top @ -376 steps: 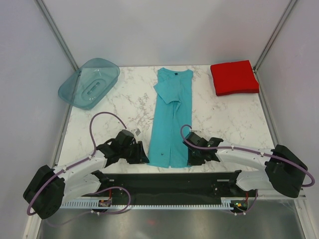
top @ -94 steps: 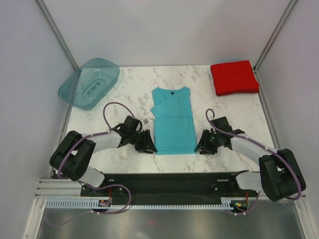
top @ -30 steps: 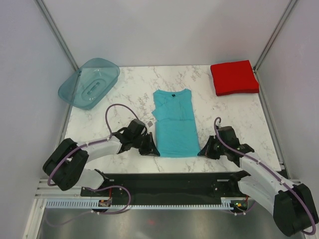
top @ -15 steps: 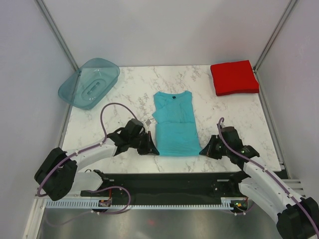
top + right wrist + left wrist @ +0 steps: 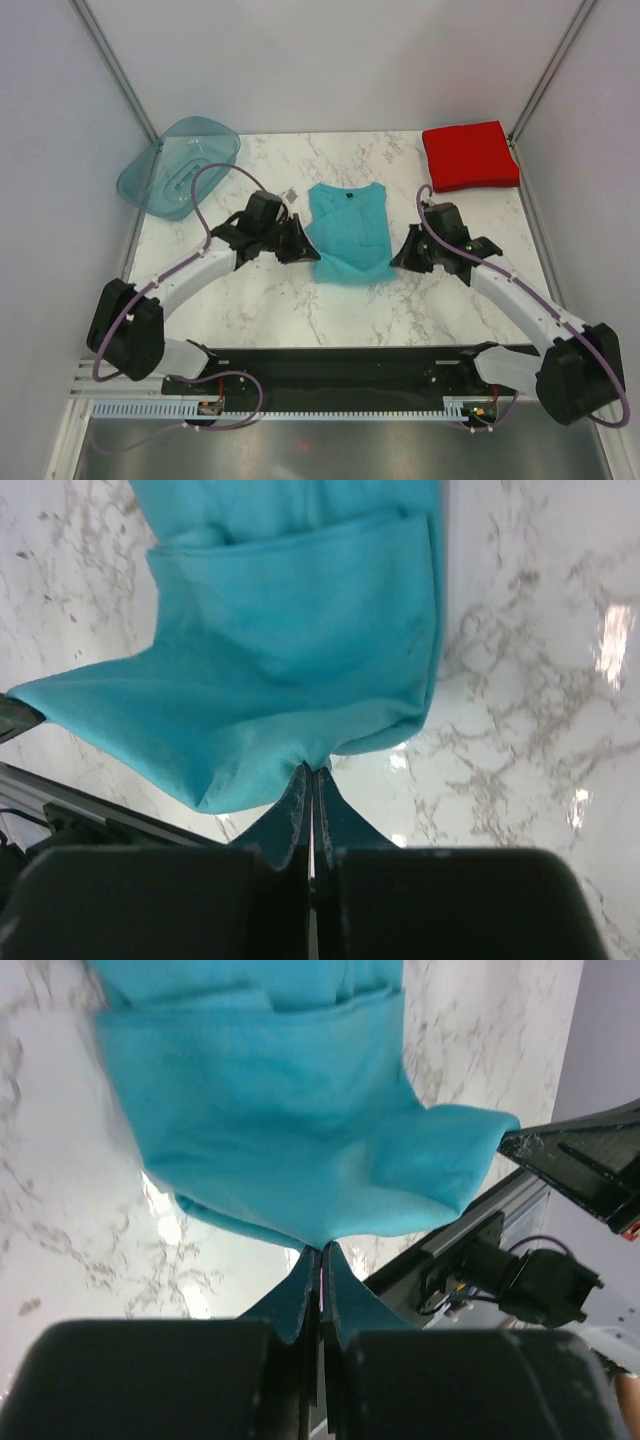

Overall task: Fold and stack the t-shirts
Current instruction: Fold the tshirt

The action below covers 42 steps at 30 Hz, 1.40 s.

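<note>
A white marble tabletop (image 5: 250,300) carries everything. Two white robot arms reach in from its near edge, one on either side of a turquoise t-shirt (image 5: 348,225), which lies at the middle of the tabletop with its collar pointing away from the arms. The shirt is folded into a compact, roughly square shape. Its collar end rests flat, while its near edge is raised off the marble and sags in a soft curve between the two arms.

A translucent teal plastic tray (image 5: 180,165) sits well to the left of the turquoise shirt and a little farther back. A red t-shirt (image 5: 470,155), folded into a neat square, lies well to its right, at the far right corner.

The left pincer (image 5: 310,254) is closed tight on the turquoise shirt's near left corner, with cloth pinched between its dark fingers. The right pincer (image 5: 399,261) is clamped likewise on the near right corner.
</note>
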{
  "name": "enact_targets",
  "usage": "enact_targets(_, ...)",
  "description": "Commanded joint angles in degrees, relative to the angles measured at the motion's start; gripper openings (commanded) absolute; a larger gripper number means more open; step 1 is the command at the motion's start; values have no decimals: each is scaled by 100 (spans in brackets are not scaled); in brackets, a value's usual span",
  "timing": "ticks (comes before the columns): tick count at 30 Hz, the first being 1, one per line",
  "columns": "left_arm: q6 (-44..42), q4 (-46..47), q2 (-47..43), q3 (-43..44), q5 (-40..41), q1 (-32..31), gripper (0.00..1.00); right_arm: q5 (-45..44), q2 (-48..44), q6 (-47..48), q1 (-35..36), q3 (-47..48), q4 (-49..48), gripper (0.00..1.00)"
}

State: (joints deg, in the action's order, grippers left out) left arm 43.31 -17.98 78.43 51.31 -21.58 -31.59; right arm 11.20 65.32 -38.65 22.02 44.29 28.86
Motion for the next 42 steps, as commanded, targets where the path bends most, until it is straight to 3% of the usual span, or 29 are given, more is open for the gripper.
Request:
enact_targets(1,-534,-127,444,818,-197,390,2,-311,559,340,-13,1051,-232,0)
enact_targets(18,-1290,-162,3607,4560,-601,1427,2,-224,4268,737,-725,5139,-30,0)
enact_targets(35,-1299,-145,6517,7664,-734,1885,2,-109,6808,763,-1059,7013,-496,0)
enact_targets(36,-1325,-136,6605,7814,-707,1894,3,-109,6888,728,-1112,7162,-530,2)
enact_targets(39,-1439,-136,6843,8289,-681,1920,21,127,7047,736,-1191,7330,-741,21)
enact_targets(40,-1483,-136,6817,8316,-628,1946,30,293,7030,893,-1200,7339,-776,34)
enact_targets(42,-1606,-136,6537,8115,-410,1999,35,356,6811,1096,-1253,7209,-768,41)
